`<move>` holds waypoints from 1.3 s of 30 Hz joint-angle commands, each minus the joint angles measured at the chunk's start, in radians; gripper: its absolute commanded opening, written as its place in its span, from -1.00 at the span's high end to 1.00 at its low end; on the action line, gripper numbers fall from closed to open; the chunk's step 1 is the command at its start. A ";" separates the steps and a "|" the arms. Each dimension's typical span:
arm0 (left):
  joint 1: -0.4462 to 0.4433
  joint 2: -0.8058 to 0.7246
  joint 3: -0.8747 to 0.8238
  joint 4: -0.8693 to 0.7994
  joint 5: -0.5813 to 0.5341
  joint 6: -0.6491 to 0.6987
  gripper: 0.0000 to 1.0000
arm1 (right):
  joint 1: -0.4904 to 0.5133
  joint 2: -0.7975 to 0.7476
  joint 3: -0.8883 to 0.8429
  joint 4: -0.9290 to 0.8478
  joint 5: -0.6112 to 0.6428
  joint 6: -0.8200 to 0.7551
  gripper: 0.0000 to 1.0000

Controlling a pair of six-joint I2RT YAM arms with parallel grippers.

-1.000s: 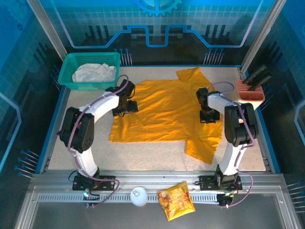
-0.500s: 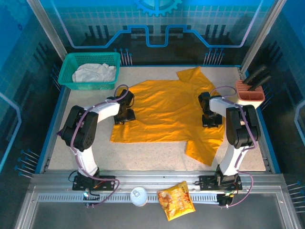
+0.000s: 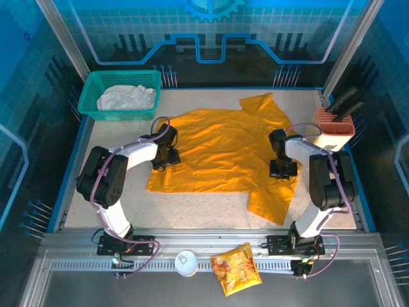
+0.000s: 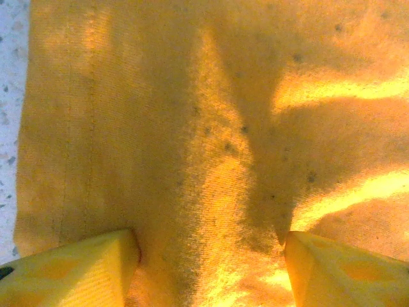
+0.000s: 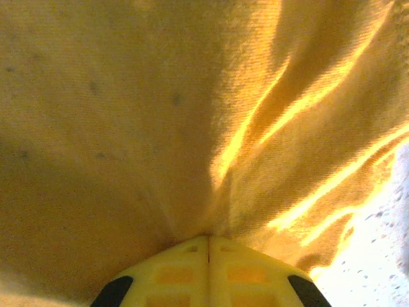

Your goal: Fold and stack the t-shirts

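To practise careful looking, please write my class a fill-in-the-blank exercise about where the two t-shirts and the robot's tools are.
1. The off-white t-shirt lies in the teal ____.
2. The mustard t-shirt is spread on the ____.
3. The right tool is pinched ____ on the mustard cloth.
4. The left tool has its fingers ____, over that cloth.
Missing words: basket; table; shut; apart.

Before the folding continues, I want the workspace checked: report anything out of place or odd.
A glossy orange-yellow snack packet and a small white round object lie on the metal frame in front of the arm bases, off the table and unrelated to folding. The mustard-yellow cloth t-shirt is spread out, but its sleeves are rumpled.
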State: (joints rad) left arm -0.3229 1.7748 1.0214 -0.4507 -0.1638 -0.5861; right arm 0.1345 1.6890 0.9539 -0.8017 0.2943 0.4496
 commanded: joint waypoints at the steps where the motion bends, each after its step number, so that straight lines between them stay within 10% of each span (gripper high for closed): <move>1: -0.004 0.031 -0.066 -0.141 0.048 -0.031 -0.31 | 0.001 -0.009 -0.062 0.001 -0.089 0.038 1.00; 24: 0.078 -0.344 0.104 -0.384 -0.068 0.101 -0.73 | -0.009 -0.227 -0.036 -0.041 -0.144 0.067 0.92; 39: 0.145 0.139 0.494 -0.099 0.215 0.260 -0.30 | 0.046 -0.397 -0.050 0.017 -0.260 0.043 0.41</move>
State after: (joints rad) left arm -0.1715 1.8641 1.4311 -0.5934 0.0025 -0.4065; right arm 0.1684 1.3266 0.9195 -0.7902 0.0689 0.5007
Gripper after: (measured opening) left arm 0.652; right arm 0.294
